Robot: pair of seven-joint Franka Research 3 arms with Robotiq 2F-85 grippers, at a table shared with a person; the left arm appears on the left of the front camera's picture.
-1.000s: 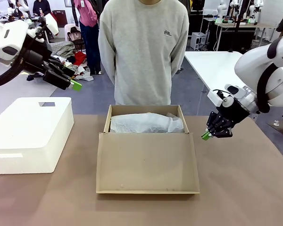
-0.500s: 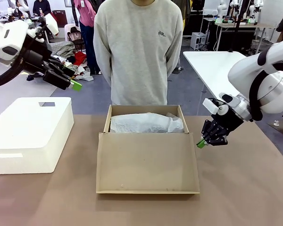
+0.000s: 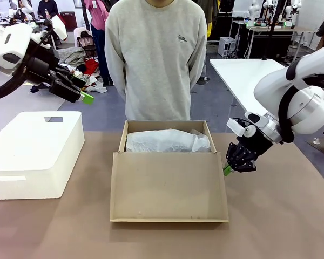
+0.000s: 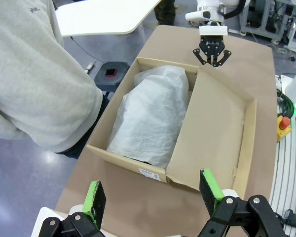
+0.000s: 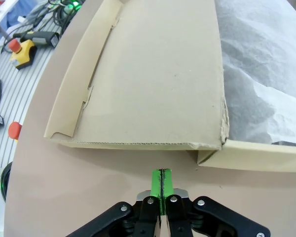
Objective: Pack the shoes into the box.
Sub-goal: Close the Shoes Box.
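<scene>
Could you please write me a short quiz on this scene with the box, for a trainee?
1. True or false: the right gripper is shut, with nothing between its fingers.
2. What lies in the box? A. tissue paper B. a red cloth C. a bottle
3. Which gripper stands open?
Key: 1 true; 2 A; 3 the left gripper.
</scene>
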